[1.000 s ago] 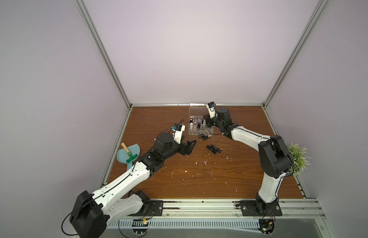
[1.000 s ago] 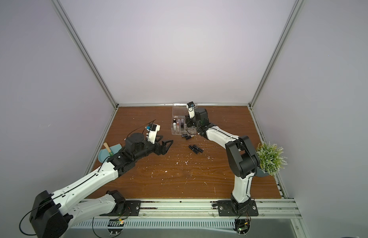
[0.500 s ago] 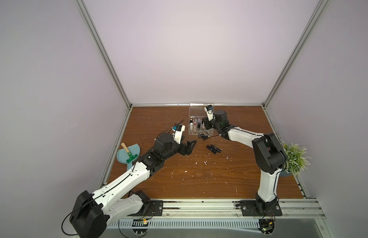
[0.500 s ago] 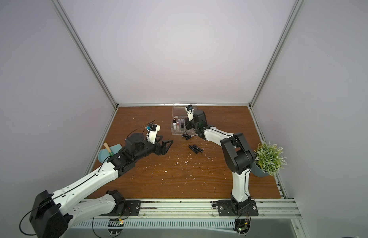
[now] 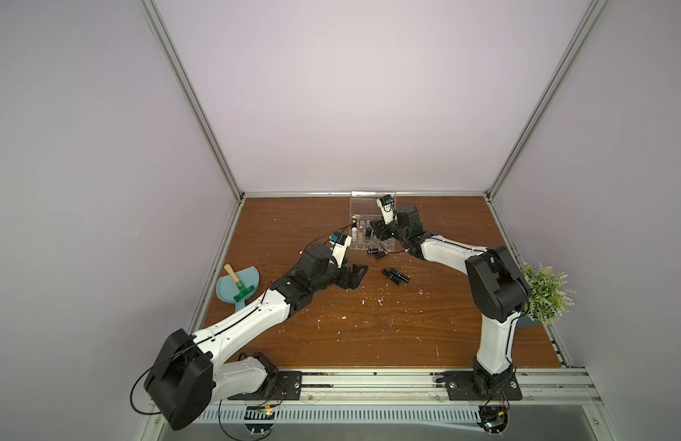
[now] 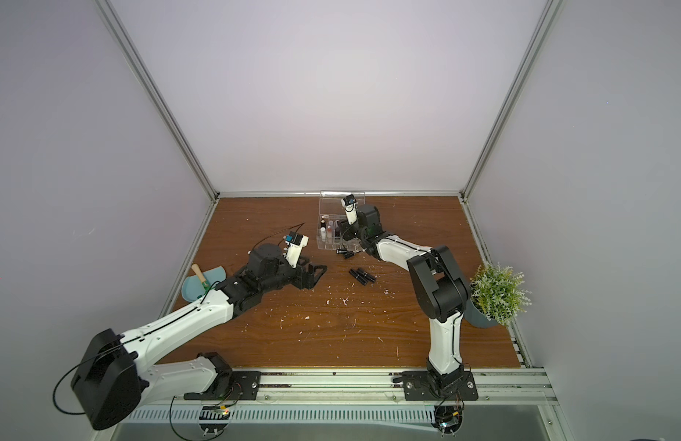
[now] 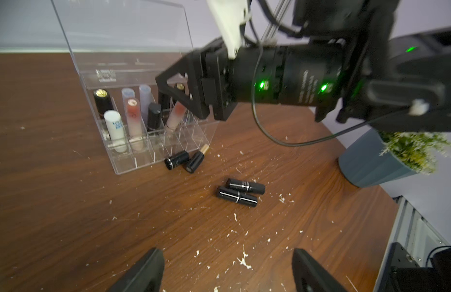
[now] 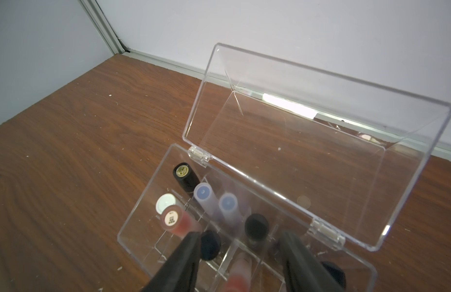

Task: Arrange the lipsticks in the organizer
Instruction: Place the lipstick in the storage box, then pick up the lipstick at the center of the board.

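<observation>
The organizer (image 5: 371, 202) sits at the worktop's (image 5: 369, 336) far edge, approx mid, lid up. Upright tubes fill the end nearer the left edge: black gold-top lipstick (image 7: 101, 99), white lipstick (image 7: 114, 126), lavender lipsticks (image 8: 202, 196), pink lipstick (image 7: 133, 118). A beige-pink lipstick (image 7: 175, 117) leans in a front compartment.

R gripper (image 8: 239, 240) hangs right over that tube, fingers (image 8: 181, 260) apart on either side, not touching it, nothing held. R arm: upper link near upright over its base at the near edge, forearm stretched toward the far edge, wrist tipped down at the box.

Two black lipsticks (image 7: 177, 159) lie just beside the organizer's front wall. A black pair (image 7: 237, 197) lies side by side nearer mid-worktop.

L gripper (image 7: 227, 275) is coming down, still well above the table, jaws wide, empty, pointed at that pair. L arm runs long & low from the near-left corner.

Dustpan (image 5: 251, 277) w/ green tool (image 5: 237, 284) at left edge; potted plant (image 5: 545, 290) at right edge.
</observation>
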Controlling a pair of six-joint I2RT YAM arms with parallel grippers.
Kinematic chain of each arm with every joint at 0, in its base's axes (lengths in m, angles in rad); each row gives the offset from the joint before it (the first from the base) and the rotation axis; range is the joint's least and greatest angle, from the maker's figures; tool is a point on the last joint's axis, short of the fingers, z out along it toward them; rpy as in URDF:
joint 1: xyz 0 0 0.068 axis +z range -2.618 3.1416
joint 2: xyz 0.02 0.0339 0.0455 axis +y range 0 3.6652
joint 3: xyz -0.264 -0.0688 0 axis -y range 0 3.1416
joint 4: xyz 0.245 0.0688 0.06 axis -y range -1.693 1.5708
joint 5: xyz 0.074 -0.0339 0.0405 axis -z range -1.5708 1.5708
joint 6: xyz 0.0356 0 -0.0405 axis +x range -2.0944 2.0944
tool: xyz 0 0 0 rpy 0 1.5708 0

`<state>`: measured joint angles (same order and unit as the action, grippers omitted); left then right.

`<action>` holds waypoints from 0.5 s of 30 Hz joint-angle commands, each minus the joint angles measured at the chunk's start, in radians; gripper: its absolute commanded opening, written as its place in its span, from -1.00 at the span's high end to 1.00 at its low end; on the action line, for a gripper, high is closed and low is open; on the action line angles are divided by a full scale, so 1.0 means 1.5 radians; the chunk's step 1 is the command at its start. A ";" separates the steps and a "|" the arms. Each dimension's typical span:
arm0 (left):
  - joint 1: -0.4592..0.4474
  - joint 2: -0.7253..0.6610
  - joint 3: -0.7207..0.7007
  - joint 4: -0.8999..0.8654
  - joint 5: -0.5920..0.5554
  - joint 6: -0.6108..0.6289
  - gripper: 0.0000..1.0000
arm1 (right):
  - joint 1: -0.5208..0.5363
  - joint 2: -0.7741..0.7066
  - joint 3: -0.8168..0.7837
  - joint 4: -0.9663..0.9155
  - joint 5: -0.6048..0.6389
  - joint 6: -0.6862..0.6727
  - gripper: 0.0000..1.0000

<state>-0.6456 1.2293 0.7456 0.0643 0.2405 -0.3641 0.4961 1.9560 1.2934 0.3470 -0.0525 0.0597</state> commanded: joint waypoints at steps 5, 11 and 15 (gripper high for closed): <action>-0.069 0.103 0.088 -0.092 -0.021 0.058 -0.63 | -0.007 -0.136 -0.092 0.027 0.029 0.019 -0.14; -0.117 0.231 0.166 -0.154 -0.082 0.092 -0.57 | -0.063 -0.283 -0.201 0.030 0.026 0.048 -0.10; -0.135 0.315 0.227 -0.188 -0.112 0.105 -0.54 | -0.126 -0.377 -0.287 0.045 0.002 0.082 -0.08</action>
<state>-0.8307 1.6474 1.0393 -0.1387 0.1371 -0.2443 0.3580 1.4631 0.9226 0.3767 -0.0330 0.1261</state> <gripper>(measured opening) 0.774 0.542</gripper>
